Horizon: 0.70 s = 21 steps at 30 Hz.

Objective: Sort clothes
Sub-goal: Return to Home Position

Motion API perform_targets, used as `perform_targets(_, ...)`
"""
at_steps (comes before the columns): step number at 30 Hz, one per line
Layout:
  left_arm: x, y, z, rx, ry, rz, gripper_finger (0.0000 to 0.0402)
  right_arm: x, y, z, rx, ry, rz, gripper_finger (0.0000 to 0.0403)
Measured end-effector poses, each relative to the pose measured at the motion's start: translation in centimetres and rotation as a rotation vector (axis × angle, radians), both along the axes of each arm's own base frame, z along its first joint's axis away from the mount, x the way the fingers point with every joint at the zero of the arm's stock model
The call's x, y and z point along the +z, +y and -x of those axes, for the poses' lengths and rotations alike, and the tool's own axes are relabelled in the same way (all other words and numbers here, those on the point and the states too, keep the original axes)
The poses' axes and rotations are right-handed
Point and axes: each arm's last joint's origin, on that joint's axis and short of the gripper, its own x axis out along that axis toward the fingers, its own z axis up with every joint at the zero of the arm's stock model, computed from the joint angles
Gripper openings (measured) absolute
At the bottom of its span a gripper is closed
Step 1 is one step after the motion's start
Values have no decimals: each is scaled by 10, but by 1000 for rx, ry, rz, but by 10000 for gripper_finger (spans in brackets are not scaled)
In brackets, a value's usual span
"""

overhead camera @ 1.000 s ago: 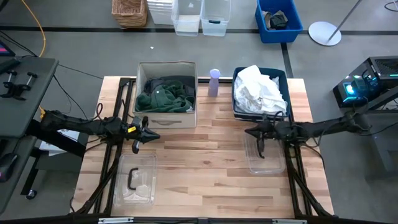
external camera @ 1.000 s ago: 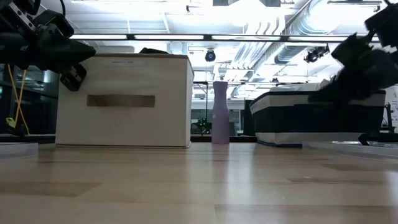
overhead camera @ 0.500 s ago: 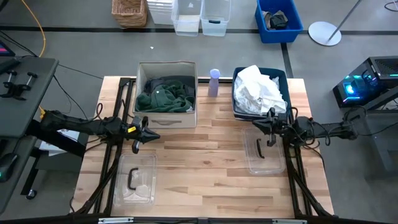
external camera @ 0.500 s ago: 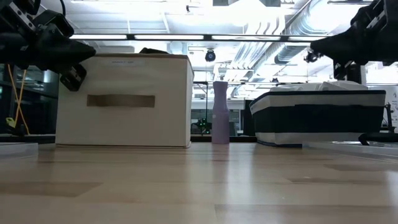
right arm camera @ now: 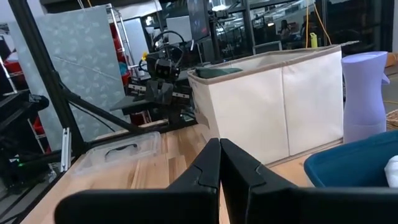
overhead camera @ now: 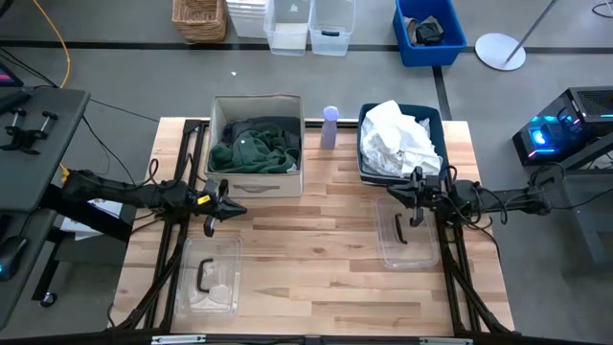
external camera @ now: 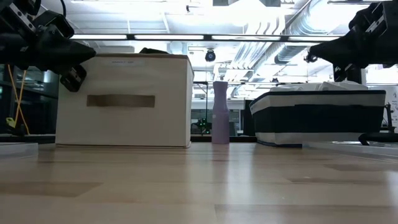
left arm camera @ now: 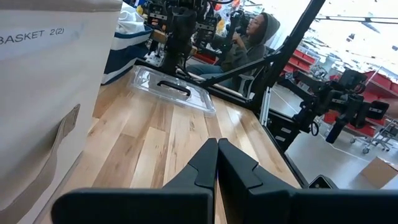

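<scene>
Dark green and dark grey clothes (overhead camera: 255, 146) lie in the beige fabric box (overhead camera: 254, 184) at the far left. White clothes (overhead camera: 400, 139) are heaped in the dark blue bin (overhead camera: 368, 163) at the far right. My left gripper (overhead camera: 239, 208) is shut and empty, hovering just near of the beige box; its fingertips meet in the left wrist view (left arm camera: 217, 147). My right gripper (overhead camera: 391, 193) is shut and empty, hovering just near of the blue bin, above the table; its fingertips meet in the right wrist view (right arm camera: 219, 147).
A lavender bottle (overhead camera: 330, 126) stands between box and bin. Two clear plastic lids with black handles lie on the table, one near left (overhead camera: 208, 276), one right (overhead camera: 407, 235) under my right arm. Bare wood lies between them. A person (left arm camera: 250, 37) sits beyond the table.
My right gripper has risen from low in front of the blue bin and drawn back a little toward the table's right edge, staying shut; it has held still for the last half second. The clothes have not moved.
</scene>
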Motion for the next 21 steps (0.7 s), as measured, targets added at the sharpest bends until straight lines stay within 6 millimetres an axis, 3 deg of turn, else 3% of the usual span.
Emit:
perform_targets(11, 3, 1, 2, 5, -27, 5, 0, 0, 0, 0, 0, 1, 0, 0)
perform_targets(21, 22, 8, 19, 52, -257, 26, 0, 0, 0, 0, 1, 1, 0, 0)
